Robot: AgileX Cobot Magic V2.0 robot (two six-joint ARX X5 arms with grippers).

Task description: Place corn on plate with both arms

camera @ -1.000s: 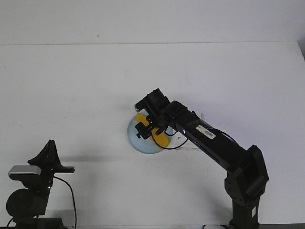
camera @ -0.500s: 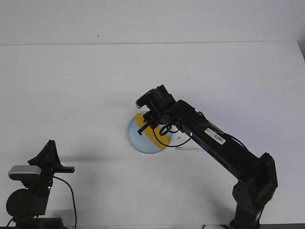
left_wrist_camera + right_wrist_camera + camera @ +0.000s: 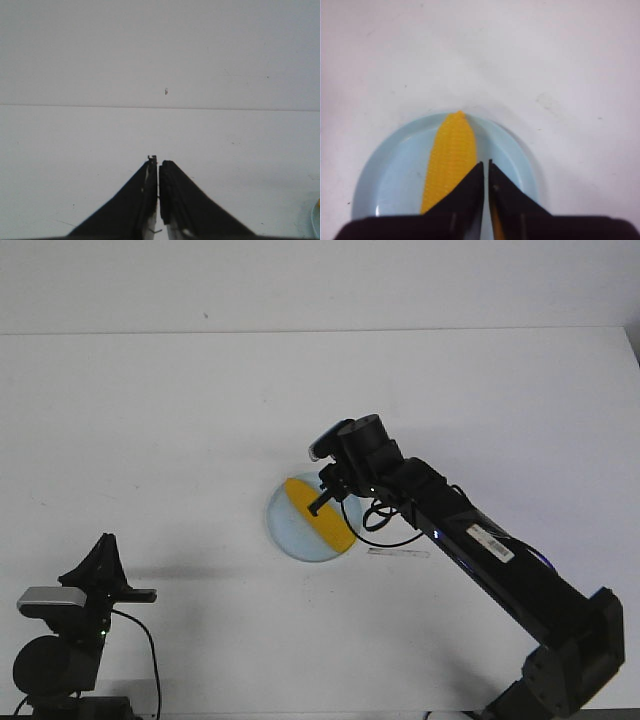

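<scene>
The yellow corn [image 3: 318, 516] lies flat across the pale blue plate [image 3: 288, 532] near the middle of the table. My right gripper [image 3: 321, 503] hangs above the plate's right side, shut and empty, clear of the corn. In the right wrist view its shut tips [image 3: 486, 163] point over the corn [image 3: 451, 150] and plate [image 3: 395, 175]. My left gripper [image 3: 104, 540] is at the near left, far from the plate. Its jaws [image 3: 159, 161] are shut and empty over bare table.
A thin pale strip [image 3: 400, 552] lies on the table just right of the plate, under the right arm. The table's far edge [image 3: 320, 332] meets a white wall. A sliver of the plate's rim [image 3: 317, 220] shows in the left wrist view.
The right arm has risen and drawn back to the right, still over the plate. The corn stays lying on the plate. The left arm has not moved.
</scene>
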